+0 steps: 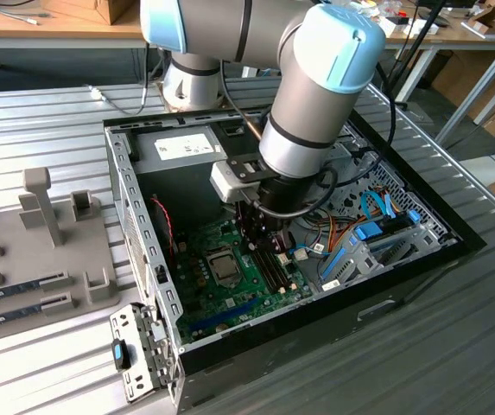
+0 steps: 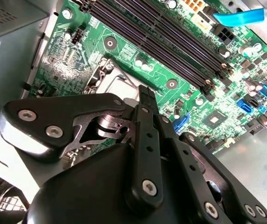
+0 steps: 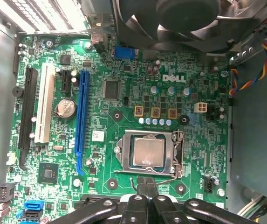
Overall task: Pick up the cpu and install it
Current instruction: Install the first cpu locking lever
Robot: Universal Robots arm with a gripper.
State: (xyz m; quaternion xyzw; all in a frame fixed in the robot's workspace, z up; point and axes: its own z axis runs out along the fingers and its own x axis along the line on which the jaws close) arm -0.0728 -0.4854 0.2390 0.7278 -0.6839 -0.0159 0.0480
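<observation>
Open black desktop computer case [image 1: 454,246] lying flat on a ribbed grey metal table [image 1: 48,104], side panel off. Green motherboard [image 1: 256,290] on the case floor, toward the exterior view's left and the near side. Small flat square cpu with a shiny silver-grey top [image 3: 147,152] seated in the socket, framed by the metal retention bracket [image 3: 177,154] (bracket lying down around the chip; lever along one side). Same cpu in the exterior view [image 1: 225,267], and partly hidden behind the gripper body in the second wrist view [image 2: 120,86].

Grey arm with pale blue joint caps [image 1: 316,95] reaching down into the case. Black gripper [image 1: 258,232] hanging just above the board, beside the socket on the exterior view's right, over the long black memory slots [image 2: 170,39]. Fingers [image 3: 147,186] pressed together with nothing between them, tips pointing at the socket's edge, not touching the chip. Same closed finger pair in the second wrist view [image 2: 147,100].

Elsewhere: blue expansion slot [image 3: 81,119], white expansion slot [image 3: 44,109] and round coin battery [image 3: 66,108] on the board; black fan [image 3: 180,18] at the board's far edge; grey power supply box with white label [image 1: 182,149] at the far end of the case. Grey plastic holder tray with upright posts [image 1: 44,238] on the table at the exterior view's left, right beside the case.
</observation>
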